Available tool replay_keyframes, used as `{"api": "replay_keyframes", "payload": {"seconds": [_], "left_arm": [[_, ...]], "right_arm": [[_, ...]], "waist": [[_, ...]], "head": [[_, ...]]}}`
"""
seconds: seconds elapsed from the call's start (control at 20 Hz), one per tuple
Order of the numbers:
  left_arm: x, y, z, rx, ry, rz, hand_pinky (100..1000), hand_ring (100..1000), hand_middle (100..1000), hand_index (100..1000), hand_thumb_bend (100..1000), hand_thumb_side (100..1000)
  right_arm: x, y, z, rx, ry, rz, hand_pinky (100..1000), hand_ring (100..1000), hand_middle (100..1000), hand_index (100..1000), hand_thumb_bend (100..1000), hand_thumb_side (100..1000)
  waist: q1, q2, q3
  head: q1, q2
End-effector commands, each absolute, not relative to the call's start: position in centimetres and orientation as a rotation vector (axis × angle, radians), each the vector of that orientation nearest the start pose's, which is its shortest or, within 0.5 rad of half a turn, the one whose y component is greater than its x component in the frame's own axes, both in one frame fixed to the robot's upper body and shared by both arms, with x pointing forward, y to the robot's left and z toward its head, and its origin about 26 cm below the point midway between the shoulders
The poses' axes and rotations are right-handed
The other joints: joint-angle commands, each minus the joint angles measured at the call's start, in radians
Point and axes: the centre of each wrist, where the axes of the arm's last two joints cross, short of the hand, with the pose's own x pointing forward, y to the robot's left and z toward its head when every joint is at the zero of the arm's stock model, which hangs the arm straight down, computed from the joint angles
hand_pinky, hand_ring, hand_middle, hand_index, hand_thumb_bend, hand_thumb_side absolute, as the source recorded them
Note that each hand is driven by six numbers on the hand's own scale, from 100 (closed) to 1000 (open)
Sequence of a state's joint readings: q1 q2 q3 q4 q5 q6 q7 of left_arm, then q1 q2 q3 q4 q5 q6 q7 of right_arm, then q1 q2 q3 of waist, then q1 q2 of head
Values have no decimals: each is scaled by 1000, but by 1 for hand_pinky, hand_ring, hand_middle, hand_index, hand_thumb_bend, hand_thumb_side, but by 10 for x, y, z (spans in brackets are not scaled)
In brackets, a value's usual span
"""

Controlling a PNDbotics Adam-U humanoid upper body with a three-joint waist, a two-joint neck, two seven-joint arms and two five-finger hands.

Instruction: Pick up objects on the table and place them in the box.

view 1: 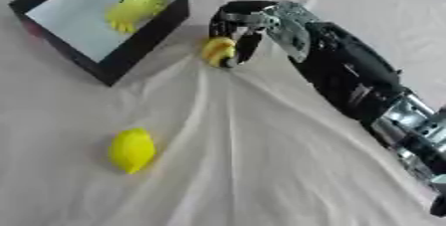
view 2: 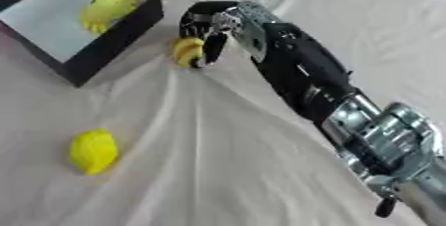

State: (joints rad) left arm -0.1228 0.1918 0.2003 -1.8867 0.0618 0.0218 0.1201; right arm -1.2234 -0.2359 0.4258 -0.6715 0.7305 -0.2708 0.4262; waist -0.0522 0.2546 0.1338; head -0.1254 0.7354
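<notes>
The box (view 1: 131,51) is black on the outside and pale blue on the inside; it sits at the far left of the table, tipped a bit askew in the view; a yellow toy (view 1: 133,8) lies inside the box, near its far corner, on the pale floor.

The right hand (view 1: 240,26) comes in from the right side on a long black and silver arm (view 1: 348,80); the hand is just to the right of the box, close to its near right wall but not touching it; its fingers (view 2: 213,46) are curled down around a small yellow and orange thing (view 1: 218,51); the small thing is held low, at the white cloth (view 1: 261,170), and the cloth is pulled up into long folds that spread out from under it.

A yellow lemon (view 1: 132,150) lies on the cloth well in front of the box, nearer to the robot, and well apart from the hand; nothing touches it.

The left hand does not show in either view.
</notes>
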Motion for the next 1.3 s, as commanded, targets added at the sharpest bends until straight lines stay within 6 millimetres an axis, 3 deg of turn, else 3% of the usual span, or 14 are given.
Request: {"api": "replay_keyframes", "payload": {"seconds": [0.05,0.5,0.55,0.65,0.7,0.75,1.05,1.3], "left_arm": [[287,316,128,307,-2017,94,884,774,779,778,156,867],[285,319,127,321,-2009,88,884,774,780,778,154,863],[285,319,127,322,-2009,87,884,774,780,778,154,868],[285,320,127,325,-2007,87,884,774,780,778,154,861],[284,320,126,326,-2006,87,884,774,780,778,154,861],[284,320,126,327,-2004,87,884,774,780,778,154,861],[282,323,124,334,-1996,87,884,775,780,777,153,857],[281,324,124,338,-1997,84,883,775,779,777,151,854]], "right_arm": [[501,-134,248,-625,-1569,1850,701,562,465,590,384,122],[475,-127,315,-597,-1669,1892,706,562,465,591,367,136],[472,-125,320,-589,-1675,1891,706,561,465,590,323,175],[466,-123,330,-576,-1695,1882,707,559,462,587,351,128],[463,-122,336,-571,-1710,1873,707,559,464,587,215,267],[460,-121,341,-569,-1729,1865,708,559,461,586,352,128],[441,-98,373,-549,-1843,1842,713,560,460,585,351,130],[438,-73,383,-525,-1846,1876,713,563,461,584,354,143]], "waist": [[5,-22,-3],[2,-42,-14],[2,-44,-15],[1,-49,-15],[0,-51,-14],[0,-53,-14],[2,-70,-8],[3,-81,-3]], "head": [[2,-3],[4,3],[4,3],[4,1],[4,1],[4,0],[-4,3],[-16,18]]}}
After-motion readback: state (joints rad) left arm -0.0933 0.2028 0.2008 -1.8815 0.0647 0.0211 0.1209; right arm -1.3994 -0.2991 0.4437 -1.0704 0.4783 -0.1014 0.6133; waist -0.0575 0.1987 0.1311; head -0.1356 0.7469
